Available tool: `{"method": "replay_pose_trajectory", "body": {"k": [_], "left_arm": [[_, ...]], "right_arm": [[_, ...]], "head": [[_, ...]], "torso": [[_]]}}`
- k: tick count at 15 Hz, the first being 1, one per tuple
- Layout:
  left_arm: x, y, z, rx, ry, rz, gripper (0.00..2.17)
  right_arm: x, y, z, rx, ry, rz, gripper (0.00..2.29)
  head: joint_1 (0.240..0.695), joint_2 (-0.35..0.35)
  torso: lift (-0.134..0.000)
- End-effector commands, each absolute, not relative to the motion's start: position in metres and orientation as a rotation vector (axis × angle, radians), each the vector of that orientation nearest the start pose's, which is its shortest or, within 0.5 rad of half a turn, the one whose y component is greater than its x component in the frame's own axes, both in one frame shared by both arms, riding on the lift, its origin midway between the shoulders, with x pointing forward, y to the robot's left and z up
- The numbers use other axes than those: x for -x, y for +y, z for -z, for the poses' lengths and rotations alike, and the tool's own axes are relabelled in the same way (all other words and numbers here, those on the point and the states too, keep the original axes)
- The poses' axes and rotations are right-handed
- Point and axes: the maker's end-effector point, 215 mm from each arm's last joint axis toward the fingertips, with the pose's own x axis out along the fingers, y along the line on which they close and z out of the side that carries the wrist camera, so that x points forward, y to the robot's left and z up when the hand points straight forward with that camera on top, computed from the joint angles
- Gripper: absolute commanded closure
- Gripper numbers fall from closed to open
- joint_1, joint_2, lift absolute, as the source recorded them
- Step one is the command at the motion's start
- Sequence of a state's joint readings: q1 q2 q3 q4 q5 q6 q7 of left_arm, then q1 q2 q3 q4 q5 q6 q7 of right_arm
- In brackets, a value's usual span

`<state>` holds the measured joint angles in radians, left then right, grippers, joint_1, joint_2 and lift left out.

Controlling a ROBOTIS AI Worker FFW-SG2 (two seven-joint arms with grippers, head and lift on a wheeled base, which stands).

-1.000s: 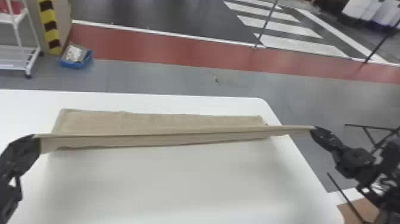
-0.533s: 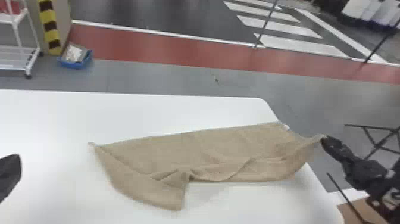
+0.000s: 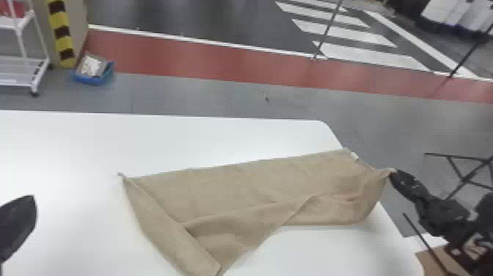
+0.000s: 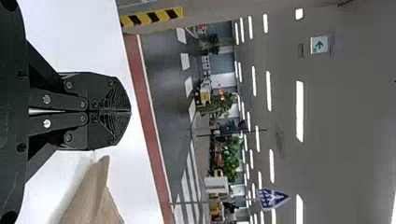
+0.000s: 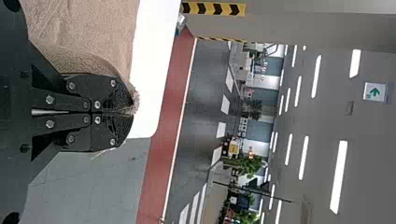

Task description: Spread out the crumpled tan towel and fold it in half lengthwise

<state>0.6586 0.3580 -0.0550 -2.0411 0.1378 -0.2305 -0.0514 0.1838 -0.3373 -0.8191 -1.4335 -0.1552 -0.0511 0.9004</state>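
And here's the right gripper (image 3: pixel 394 173) at the right of the head view, its fingers closed tight on a pinched corner of the tan towel (image 3: pixel 256 187), which stretches leftward through the middle and down to the bottom edge, creased, with a flap turned over at its left end! Lower left, the left gripper (image 3: pixel 30 205) sits apart from the cloth, fingers pressed together with nothing between them. Under the towel lies the white table (image 3: pixel 205 139), and beyond it a red floor strip (image 3: pixel 183 58) crosses above, a blue bin (image 3: pixel 93 79) at upper left.
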Motion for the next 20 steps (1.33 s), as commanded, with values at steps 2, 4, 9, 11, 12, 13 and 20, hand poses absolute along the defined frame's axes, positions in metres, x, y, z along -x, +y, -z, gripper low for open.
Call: {"method": "replay_pose_trajectory", "body": {"k": [2,4,9,11,12,13,20], "left_arm": [[-0.369,0.152,0.346,-0.042,-0.004,0.397,1.48],[-0.359,0.117,0.353,-0.062,0.008,0.462,1.18],[-0.338,0.064,0.374,-0.139,0.057,0.565,0.65],[-0.326,0.041,0.395,-0.184,0.123,0.618,0.61],[-0.320,0.031,0.408,-0.213,0.166,0.643,0.61],[-0.315,0.024,0.418,-0.234,0.205,0.659,0.61],[-0.290,-0.033,0.414,-0.262,0.291,0.751,0.73]], "right_arm": [[-0.417,-0.590,0.349,0.154,0.148,-0.101,1.51],[-0.416,-0.589,0.354,0.138,0.160,-0.101,1.51],[-0.418,-0.586,0.360,0.098,0.191,-0.101,1.51],[-0.420,-0.581,0.361,0.083,0.199,-0.106,1.51],[-0.422,-0.577,0.361,0.076,0.202,-0.113,1.51],[-0.422,-0.575,0.361,0.076,0.203,-0.114,1.51],[-0.419,-0.579,0.367,0.061,0.219,-0.104,1.51]], "head": [[0.695,-0.350],[0.695,-0.350],[0.695,-0.350],[0.695,-0.350],[0.695,-0.350],[0.695,-0.350],[0.695,-0.350]], "torso": [[-0.124],[-0.124],[-0.124],[-0.124],[-0.124],[-0.124],[-0.124]]}}
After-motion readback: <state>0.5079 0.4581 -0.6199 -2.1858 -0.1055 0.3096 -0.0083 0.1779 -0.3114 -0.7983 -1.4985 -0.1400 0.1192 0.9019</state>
